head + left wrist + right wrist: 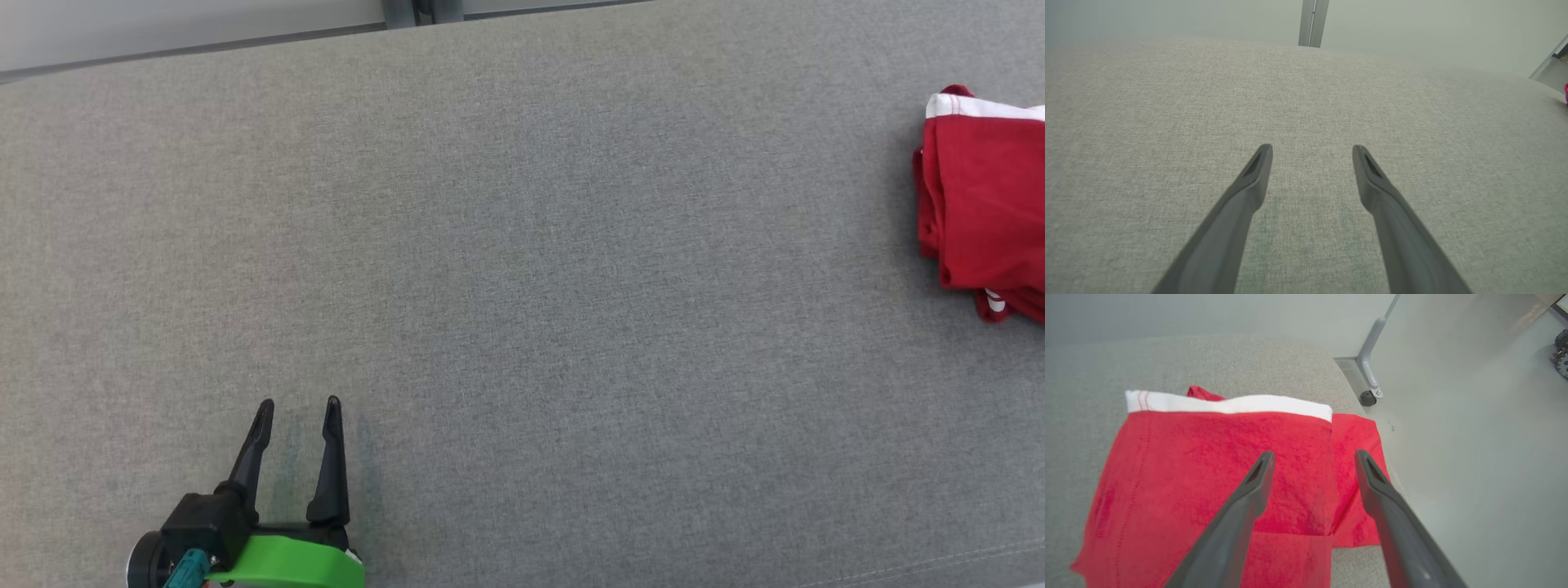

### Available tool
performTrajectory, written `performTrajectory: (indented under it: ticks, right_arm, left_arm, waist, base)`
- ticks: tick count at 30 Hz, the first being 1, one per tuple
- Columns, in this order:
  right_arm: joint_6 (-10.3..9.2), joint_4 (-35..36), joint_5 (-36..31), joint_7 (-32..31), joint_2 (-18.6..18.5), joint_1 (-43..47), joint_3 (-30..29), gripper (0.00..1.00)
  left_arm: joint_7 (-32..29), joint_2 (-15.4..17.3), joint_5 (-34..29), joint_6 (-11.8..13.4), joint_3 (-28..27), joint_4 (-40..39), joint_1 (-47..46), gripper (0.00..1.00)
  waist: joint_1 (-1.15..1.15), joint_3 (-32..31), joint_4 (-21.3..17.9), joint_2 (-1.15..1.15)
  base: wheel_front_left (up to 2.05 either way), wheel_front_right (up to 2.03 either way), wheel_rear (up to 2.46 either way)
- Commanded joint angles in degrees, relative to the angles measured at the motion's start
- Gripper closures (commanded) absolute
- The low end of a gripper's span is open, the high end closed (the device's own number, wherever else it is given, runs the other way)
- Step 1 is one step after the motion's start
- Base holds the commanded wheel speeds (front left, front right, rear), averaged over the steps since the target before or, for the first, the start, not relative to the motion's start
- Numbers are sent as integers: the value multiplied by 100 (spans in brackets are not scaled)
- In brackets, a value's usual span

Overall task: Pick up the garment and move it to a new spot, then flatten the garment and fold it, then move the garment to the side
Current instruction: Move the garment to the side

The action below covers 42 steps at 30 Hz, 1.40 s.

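Red garment (980, 204), where is it?
— Folded, with a white band along its far edge, lying at the right end of the grey fabric surface (522, 245), close to that surface's edge.
— And the right gripper (1314, 457)?
— Over the garment, its two dark fingers spread wide with nothing between them. The tips do not touch the cloth.
— The left gripper (299, 403)?
— Well apart from the garment, at the lower left of the head view. Its fingers are wide apart too, with bare grey fabric under them.
— Beyond the surface?
— Pale floor (1474, 457) and a metal leg (1367, 363) on a small caster.
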State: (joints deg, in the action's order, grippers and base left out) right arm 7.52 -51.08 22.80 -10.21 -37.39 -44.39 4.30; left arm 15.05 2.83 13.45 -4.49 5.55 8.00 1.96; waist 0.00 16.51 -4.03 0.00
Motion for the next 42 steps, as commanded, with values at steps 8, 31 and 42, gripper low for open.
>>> performTrajectory:
  ticks: [8,31,42]
  right_arm:
    - [-6,1648,324,1883,656,1088,-270,0]
    - [-5,4236,-1880,2540,3270,5010,-927,0]
    - [-5,4357,-2005,2541,3417,5156,-823,0]
  left_arm:
    - [14,14,260,175,-239,-90,117,0]
    - [14,15,105,348,-743,165,936,0]
    - [13,15,272,183,-563,258,878,0]
  waist:
    - [0,-587,-66,0]
    - [0,-1885,136,0]
    - [0,-1889,109,0]
  base:
    - [0,0,0]
    - [0,0,0]
    - [0,0,0]
